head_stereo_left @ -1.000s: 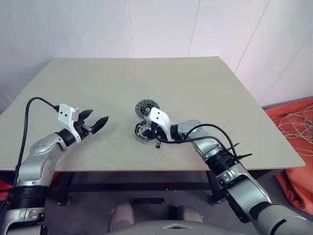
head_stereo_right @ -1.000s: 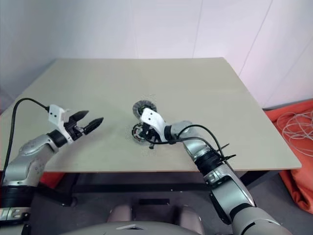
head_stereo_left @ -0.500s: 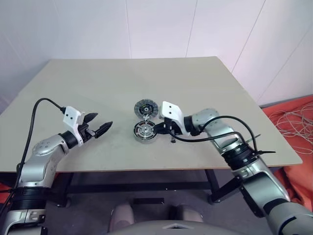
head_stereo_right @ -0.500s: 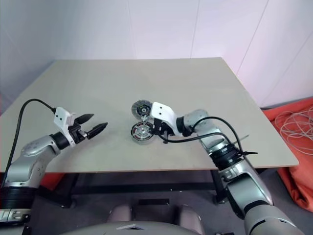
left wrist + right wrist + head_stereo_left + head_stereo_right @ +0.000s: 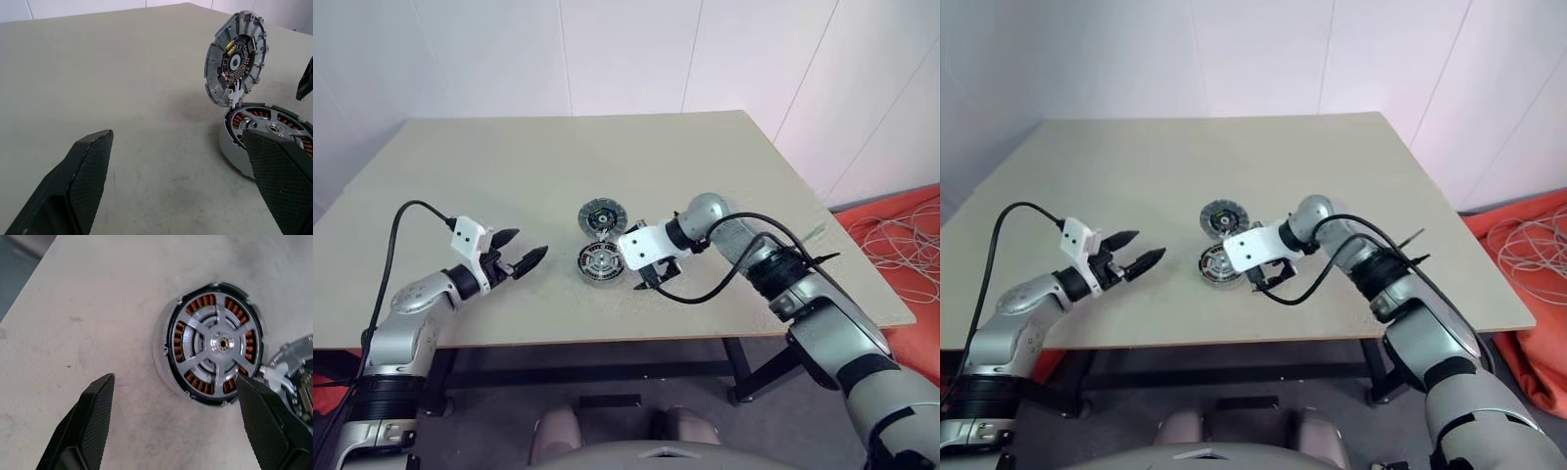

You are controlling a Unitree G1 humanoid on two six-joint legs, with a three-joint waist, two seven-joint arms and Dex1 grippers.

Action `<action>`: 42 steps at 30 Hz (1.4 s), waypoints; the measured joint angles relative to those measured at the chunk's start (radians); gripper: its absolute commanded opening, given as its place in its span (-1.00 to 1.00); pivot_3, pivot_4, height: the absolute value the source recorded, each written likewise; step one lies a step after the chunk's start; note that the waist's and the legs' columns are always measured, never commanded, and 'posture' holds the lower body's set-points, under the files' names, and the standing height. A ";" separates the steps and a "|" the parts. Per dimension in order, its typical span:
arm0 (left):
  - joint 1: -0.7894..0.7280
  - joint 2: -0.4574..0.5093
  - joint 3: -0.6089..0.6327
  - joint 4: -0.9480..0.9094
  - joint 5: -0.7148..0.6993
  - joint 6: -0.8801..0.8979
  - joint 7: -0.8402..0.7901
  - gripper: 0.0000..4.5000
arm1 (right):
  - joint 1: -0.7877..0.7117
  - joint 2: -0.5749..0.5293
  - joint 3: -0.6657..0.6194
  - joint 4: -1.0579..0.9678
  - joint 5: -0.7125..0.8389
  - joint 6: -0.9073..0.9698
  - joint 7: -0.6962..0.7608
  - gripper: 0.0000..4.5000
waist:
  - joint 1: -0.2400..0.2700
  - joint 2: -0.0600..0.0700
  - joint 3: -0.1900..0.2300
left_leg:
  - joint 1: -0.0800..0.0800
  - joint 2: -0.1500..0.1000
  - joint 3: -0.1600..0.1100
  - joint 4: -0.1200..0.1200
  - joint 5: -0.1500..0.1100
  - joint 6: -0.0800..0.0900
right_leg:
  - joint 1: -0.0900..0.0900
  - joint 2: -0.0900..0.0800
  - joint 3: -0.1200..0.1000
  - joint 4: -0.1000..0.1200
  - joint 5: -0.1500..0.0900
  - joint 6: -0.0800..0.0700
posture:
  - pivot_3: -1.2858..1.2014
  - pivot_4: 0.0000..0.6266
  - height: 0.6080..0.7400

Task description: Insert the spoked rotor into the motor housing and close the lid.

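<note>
Rotor seated in housing beneath the empty, wide-open right gripper; left gripper also open; next, bring the right gripper back to the rotor and housing.

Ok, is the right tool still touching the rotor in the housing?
Apart. The right wrist view shows the right tool open, its fingers standing off above the table, clear of the spoked rotor seated in the motor housing.

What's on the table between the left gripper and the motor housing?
Nothing: bare table between the left gripper and the motor housing, seen in both eye views.
</note>
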 measured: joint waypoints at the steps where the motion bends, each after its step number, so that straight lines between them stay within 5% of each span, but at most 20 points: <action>1: 0.000 -0.001 0.000 -0.001 0.000 0.000 0.001 1.00 | -0.012 0.005 0.013 0.021 -0.017 -0.033 0.005 0.96 | 0.000 0.000 0.000 | 0.000 0.000 0.000 0.000 0.000 0.000 | 0.000 0.000 0.000 0.000 0.000 0.000 | 0.03 -1.00 1.00; 11: 0.009 -0.012 0.001 -0.011 0.004 0.000 0.005 1.00 | -0.097 0.055 0.057 0.211 -0.143 -0.222 -0.008 0.89 | -0.002 0.000 0.000 | -0.003 0.000 0.000 0.000 0.000 0.000 | -0.003 0.000 0.001 0.001 0.001 -0.002 | 0.03 -1.00 1.00; 24: 0.009 -0.026 0.001 -0.015 0.017 -0.003 0.020 1.00 | -0.121 0.101 0.053 0.241 -0.190 -0.251 -0.011 -0.99 | -0.001 0.000 0.000 | -0.003 0.000 0.000 0.000 0.000 0.001 | -0.003 0.000 0.001 0.001 0.002 -0.004 | 0.03 -1.00 1.00; 42: -0.008 -0.038 -0.006 -0.004 0.046 -0.010 0.016 1.00 | -0.013 0.100 0.041 -0.298 -0.208 0.553 0.170 -0.99 | 0.001 0.000 0.000 | -0.004 0.000 0.000 0.000 0.000 0.000 | -0.006 0.002 0.003 0.002 0.002 -0.003 | 0.03 -1.00 1.00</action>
